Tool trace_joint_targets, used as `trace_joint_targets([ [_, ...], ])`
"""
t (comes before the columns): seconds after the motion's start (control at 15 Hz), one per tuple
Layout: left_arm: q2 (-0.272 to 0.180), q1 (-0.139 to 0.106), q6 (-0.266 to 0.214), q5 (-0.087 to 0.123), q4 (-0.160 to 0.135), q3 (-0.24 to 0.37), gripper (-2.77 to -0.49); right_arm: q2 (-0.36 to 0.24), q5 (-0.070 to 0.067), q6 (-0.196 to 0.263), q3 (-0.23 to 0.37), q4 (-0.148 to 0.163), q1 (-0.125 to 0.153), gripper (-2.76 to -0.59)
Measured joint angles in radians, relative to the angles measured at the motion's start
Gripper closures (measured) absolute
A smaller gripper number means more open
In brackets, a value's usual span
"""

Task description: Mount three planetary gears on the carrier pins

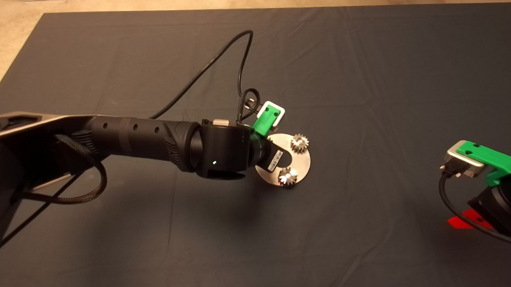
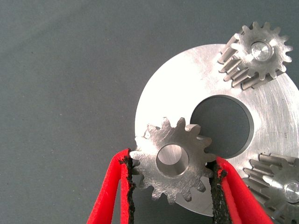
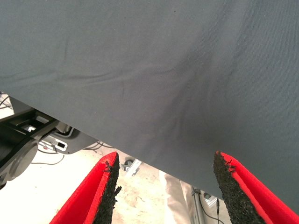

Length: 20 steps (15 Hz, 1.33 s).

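1. The third gear (image 2: 175, 163) sits between the black pads (image 2: 127, 186) of the left gripper (image 2: 172, 186), which is closed on it, one pad against its teeth on each side. The gear lies over the rim of the disc (image 2: 163, 100), and a round silver face shows inside its bore; whether it is fully down on the pin cannot be told.
2. 2 more gears are already on the disc: one (image 2: 257, 52) across the central hole (image 2: 223, 126) from the held gear, with a silver pin end (image 2: 259, 49) showing in its middle, and another (image 2: 280, 186) beside the right-hand finger, also with a pin end (image 2: 292, 187) in its middle.
3. In the head view those 2 gears (image 1: 299, 142) (image 1: 287, 176) stand on the far and near parts of the disc (image 1: 300, 161), which lies flat on the dark mat (image 1: 363, 71), roughly at its centre, well away from every edge.
4. The left arm (image 1: 145, 139) reaches in from the left edge of the mat and covers the disc's left part.
5. The right gripper (image 1: 464, 221) waits near the mat's near-right corner, its fingers (image 3: 100, 196) spread apart with nothing between them, over the mat's edge and pale floor (image 3: 70, 186).
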Motion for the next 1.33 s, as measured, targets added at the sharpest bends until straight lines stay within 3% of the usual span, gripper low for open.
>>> trace_joint_targets([
  [0.33,-0.002,0.013,0.001,0.0,0.001,0.0,-0.77,0.0,0.0,0.0,0.0,0.001,0.001,-1.47],
  [1.33,-0.002,0.008,0.008,-0.004,0.002,-0.014,-0.77,0.0,0.0,0.0,0.0,0.001,0.003,-1.47],
])
